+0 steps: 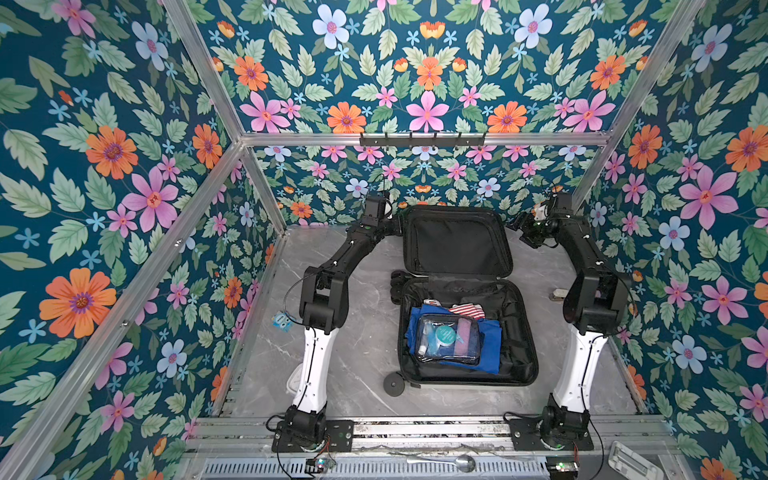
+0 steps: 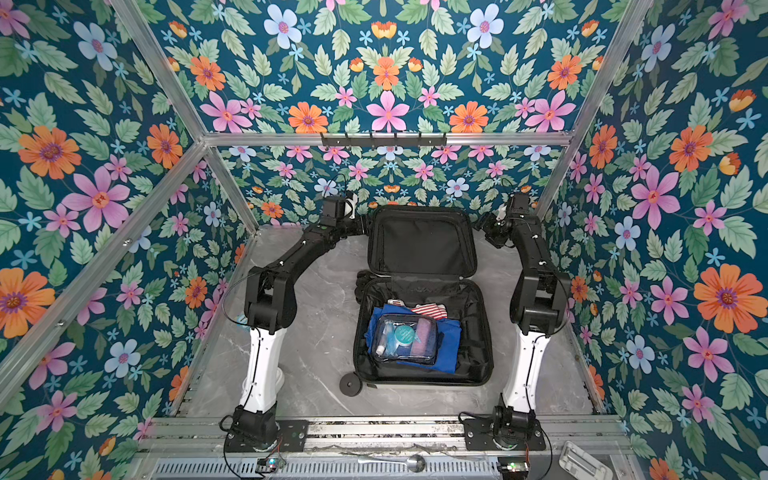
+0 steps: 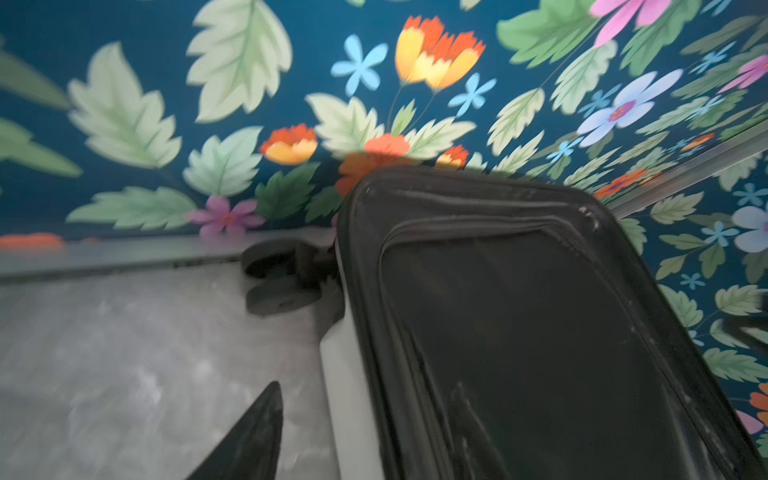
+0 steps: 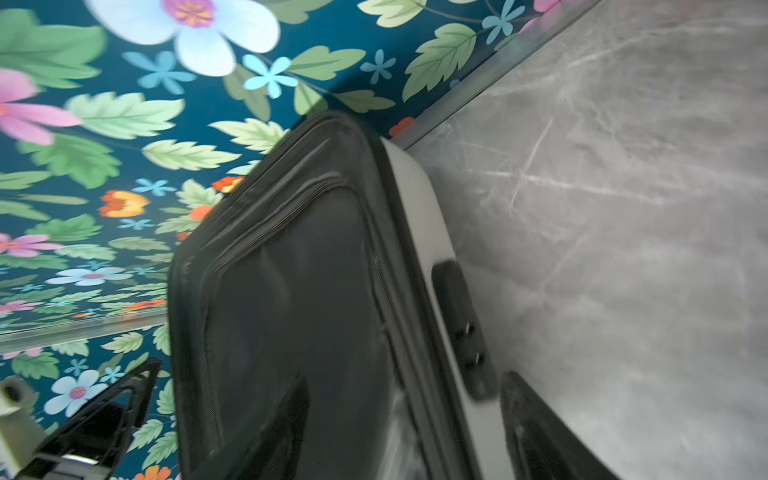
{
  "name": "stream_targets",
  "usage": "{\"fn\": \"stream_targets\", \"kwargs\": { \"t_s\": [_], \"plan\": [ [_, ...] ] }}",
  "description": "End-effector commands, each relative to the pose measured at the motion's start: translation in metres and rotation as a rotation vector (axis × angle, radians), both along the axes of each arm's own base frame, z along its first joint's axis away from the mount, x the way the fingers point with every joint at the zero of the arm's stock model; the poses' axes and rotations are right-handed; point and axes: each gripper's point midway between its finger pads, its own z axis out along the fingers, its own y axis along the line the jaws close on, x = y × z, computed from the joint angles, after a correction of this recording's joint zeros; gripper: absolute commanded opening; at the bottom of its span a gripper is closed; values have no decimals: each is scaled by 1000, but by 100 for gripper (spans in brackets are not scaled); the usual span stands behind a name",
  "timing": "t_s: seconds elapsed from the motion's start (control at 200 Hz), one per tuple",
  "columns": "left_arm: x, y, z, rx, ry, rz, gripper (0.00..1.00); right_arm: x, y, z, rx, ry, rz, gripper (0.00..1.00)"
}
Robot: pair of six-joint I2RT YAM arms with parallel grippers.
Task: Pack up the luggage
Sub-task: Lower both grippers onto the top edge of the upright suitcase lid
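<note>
In both top views the luggage point(image 1: 517, 324) point(image 2: 476, 324) stands open in the middle of the grey table point(image 1: 361, 332), between the arms. Its lower half lies flat near the camera. The lid point(image 1: 455, 245) stands up, tilted toward the flowered wall point(image 1: 415, 174). The wheels point(image 1: 394, 384) are on the left arm's side, so its length runs across the table. Inside lie a blue cloth point(image 1: 490, 340), a clear pouch point(image 1: 446, 338) on it and a striped piece point(image 1: 467, 309), partly covered. The left gripper point(image 1: 397, 226) is at the lid's left edge and the right gripper point(image 1: 517, 228) at its right edge. Their fingertips are too small to read here.

The left wrist view is blurred. One finger point(image 3: 249, 436) shows outside the white shell point(image 3: 353, 399), with a strip of table between them. The second is hard to make out against the black lining point(image 3: 519, 332). The jaws are apart, not clamped on the lid.

In the right wrist view one finger point(image 4: 282, 424) is before the lining and the other point(image 4: 540, 432) outside the shell, both cut off at the picture's edge. They stand wide apart around the rim point(image 4: 399, 257) and grip nothing.
</note>
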Motion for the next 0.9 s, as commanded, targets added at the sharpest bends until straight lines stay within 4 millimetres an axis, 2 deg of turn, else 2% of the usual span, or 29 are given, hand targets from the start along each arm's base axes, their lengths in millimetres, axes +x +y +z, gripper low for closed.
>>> {"fn": "stream_targets", "kwargs": {
  "t_s": [0.0,0.13,0.235,0.41,0.58,0.745,0.895],
  "plan": [
    [17,-4,8,-27,-73,-2,64,15,0,-15,-4,15,28,73],
    [29,-4,-4,-55,-84,23,65,37,0,-29,16,9,39,74],
    [36,-2,-14,-77,-86,39,64,51,4,-32,56,-22,44,77],
    [41,-9,-13,-115,-108,20,59,70,13,-35,155,-83,46,76],
    [44,-17,-10,-143,-124,-15,52,82,17,-34,214,-128,50,58],
    [46,-21,-11,-159,-125,-26,43,85,23,-34,229,-144,70,40],
    [46,-25,-2,-170,-141,-45,25,86,32,-19,248,-176,95,23]
  ]
}}
